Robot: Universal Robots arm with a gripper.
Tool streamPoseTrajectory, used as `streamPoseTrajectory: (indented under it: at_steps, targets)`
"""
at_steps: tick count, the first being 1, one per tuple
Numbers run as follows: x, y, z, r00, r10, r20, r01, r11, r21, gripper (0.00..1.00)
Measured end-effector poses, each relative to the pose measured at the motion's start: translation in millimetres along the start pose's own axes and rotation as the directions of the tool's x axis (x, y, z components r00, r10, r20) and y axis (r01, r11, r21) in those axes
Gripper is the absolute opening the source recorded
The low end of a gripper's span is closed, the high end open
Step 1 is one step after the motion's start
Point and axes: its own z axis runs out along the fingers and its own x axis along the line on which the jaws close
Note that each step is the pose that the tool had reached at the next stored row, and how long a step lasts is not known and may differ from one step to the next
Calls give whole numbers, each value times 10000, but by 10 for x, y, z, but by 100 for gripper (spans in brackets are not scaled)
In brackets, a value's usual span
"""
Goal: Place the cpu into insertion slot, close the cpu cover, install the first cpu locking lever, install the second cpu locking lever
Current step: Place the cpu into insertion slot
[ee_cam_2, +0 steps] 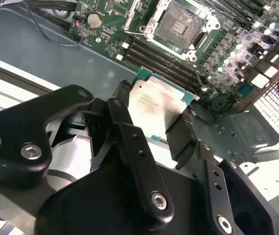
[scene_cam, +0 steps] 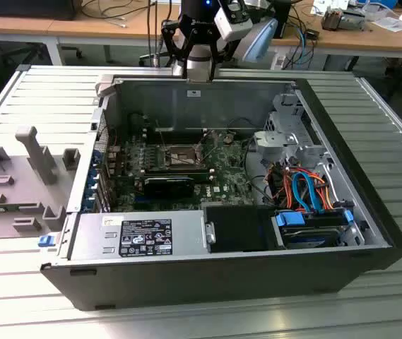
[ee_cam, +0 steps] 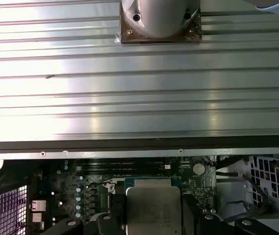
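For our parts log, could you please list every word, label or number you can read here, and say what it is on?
The black label on the grey power supply box: white print, too small to read.
The chip held in the pincer: faint engraving on its metal top, too blurred to read.
The green board: small white marks, unreadable.
No text here can be quoted.

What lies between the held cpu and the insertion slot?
Long black memory slots lie between the cpu and the insertion slot, seen in the second wrist view.
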Motion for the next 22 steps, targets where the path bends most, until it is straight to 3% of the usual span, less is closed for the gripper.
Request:
streamPoseTrajectory:
  at_steps: [22]
  targets:
    - [14, -30, 46, 10000, 0, 1, 0, 10000, -2, 55]
